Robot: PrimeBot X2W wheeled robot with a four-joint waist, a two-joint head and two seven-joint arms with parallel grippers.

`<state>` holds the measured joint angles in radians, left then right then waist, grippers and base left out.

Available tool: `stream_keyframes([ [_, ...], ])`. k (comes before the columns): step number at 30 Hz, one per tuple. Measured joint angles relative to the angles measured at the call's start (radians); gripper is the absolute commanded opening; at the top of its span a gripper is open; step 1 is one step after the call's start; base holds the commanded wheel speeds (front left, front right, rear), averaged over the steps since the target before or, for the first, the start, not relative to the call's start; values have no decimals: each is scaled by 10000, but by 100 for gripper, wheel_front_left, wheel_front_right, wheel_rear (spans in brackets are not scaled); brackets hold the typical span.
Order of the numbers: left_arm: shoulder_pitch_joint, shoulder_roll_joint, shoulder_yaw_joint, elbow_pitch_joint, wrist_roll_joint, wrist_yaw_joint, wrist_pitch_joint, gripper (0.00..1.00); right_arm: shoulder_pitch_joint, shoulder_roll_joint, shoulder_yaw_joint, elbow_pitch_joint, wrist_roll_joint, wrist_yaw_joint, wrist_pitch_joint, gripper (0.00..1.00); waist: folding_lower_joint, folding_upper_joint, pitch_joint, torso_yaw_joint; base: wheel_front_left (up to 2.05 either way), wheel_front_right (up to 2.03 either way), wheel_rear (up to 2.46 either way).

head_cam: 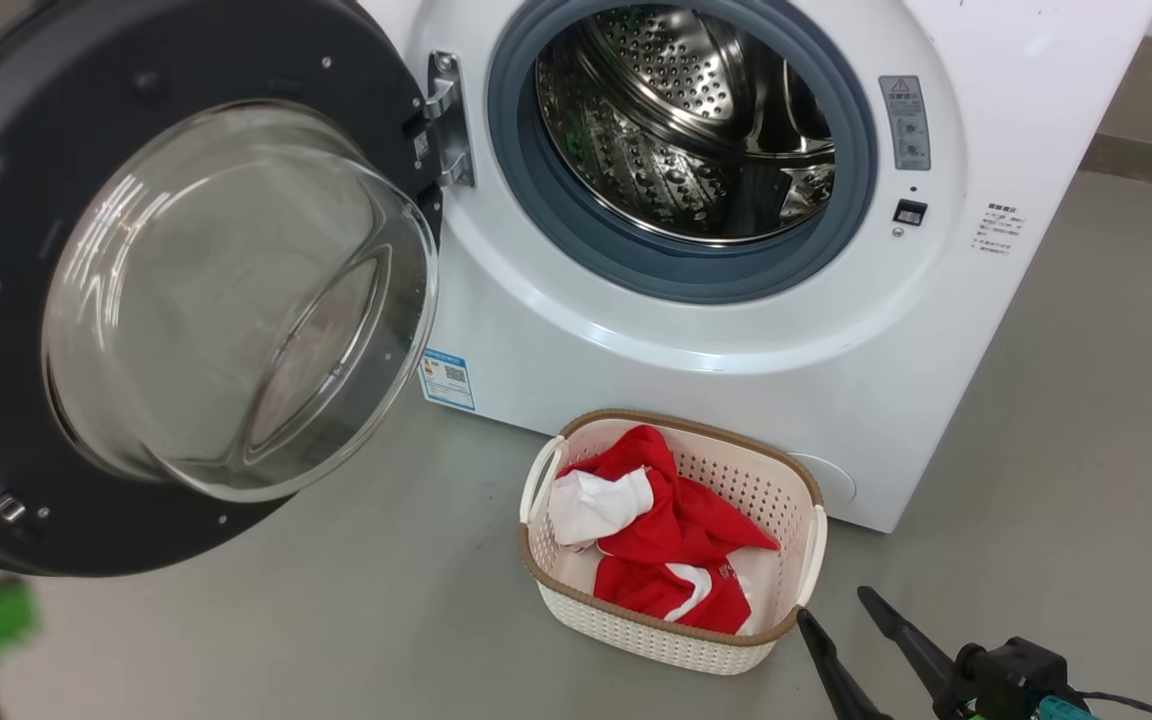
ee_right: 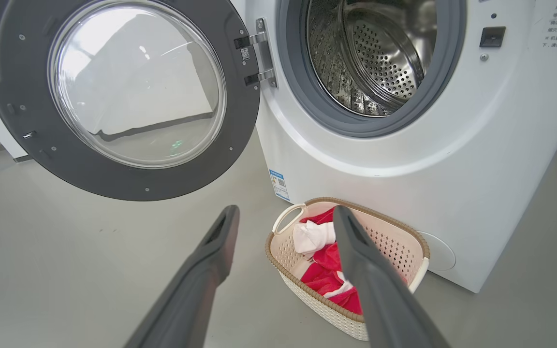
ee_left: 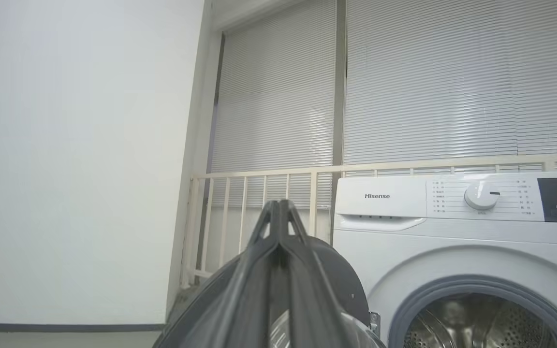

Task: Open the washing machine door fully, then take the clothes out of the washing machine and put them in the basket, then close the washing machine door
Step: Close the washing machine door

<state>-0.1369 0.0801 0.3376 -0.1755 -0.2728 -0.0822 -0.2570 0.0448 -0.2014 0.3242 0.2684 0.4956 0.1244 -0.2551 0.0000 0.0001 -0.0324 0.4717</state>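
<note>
The right claw (head_cam: 831,605) hangs low over the floor (head_cam: 336,620), its two long dark fingers spread well apart with nothing between them. Just beyond its fingertips sits the basket (head_cam: 656,640), with its near corner close to the right finger. The clothes (head_cam: 681,530) lie heaped inside it, red fabric with a white patch bunched on the side farther from the claw.

Past the basket, further out from the claw, stands the washing machine (head_cam: 736,360), and the basket is near the foot of its white front. Above that the round mouth is uncovered, with a grey gasket (head_cam: 526,180) ringing a perforated steel drum (head_cam: 686,120). Off to the claw's left, the washing machine door (head_cam: 236,300) stands wide on its hinge (head_cam: 446,120), well clear of the opening. Its inner face and bulging glass bowl are turned towards the robot.

The left claw (ee_left: 279,205) is held higher up, its fingers pressed together tip to tip, and I can see nothing caught in them. The dark edge of the door lies straight behind those fingers, though I cannot tell whether they touch it. To that claw's right is the machine's top panel with a white dial (ee_left: 481,195). Beyond it are a pale railing (ee_left: 259,174) and closed blinds (ee_left: 428,82), and to its left a plain white wall (ee_left: 75,154).
</note>
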Motion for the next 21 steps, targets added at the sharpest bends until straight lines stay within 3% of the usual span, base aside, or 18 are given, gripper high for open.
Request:
stream_keyframes([
  [5, -2707, 1651, 859, 1229, -222, -334, -12, 0, 73, 98, -31, -59, -33, -2, 0, 100, 0, 0, 211, -167, 0, 0, 0],
  [13, -5779, 2836, 1824, 5641, -1664, -408, 249, 0, -28, -136, -127, -153, -33, -2, 0, 100, 0, 0, 765, -333, 0, 0, 0],
  [21, -7721, 3946, 2585, 9524, -2984, -176, 2399, 0, -314, -198, -111, -222, -42, 0, 0, 100, 0, 0, 1268, -561, 0, 0, 0],
])
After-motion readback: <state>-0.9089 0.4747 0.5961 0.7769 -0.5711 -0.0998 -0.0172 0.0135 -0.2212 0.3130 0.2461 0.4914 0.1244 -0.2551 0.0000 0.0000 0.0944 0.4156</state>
